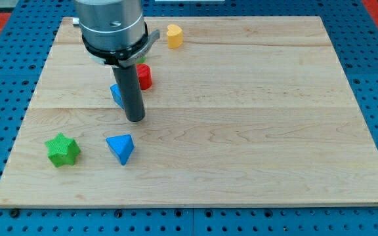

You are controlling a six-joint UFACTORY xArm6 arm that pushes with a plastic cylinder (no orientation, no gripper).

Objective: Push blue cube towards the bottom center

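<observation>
The blue cube (pixel 117 96) sits left of centre on the wooden board (pixel 254 124), mostly hidden behind my rod; only its left edge shows. My tip (pixel 135 119) stands just right of and slightly below the cube, touching or nearly touching it. A blue triangular block (pixel 121 148) lies below the tip toward the view's bottom left. A red block (pixel 144 77) sits just above and right of the cube, partly behind the rod.
A green star-shaped block (pixel 62 150) lies at the view's lower left. A yellow block (pixel 174 35) sits near the top edge. A sliver of a green block (pixel 142 59) shows above the red one, under the arm's body.
</observation>
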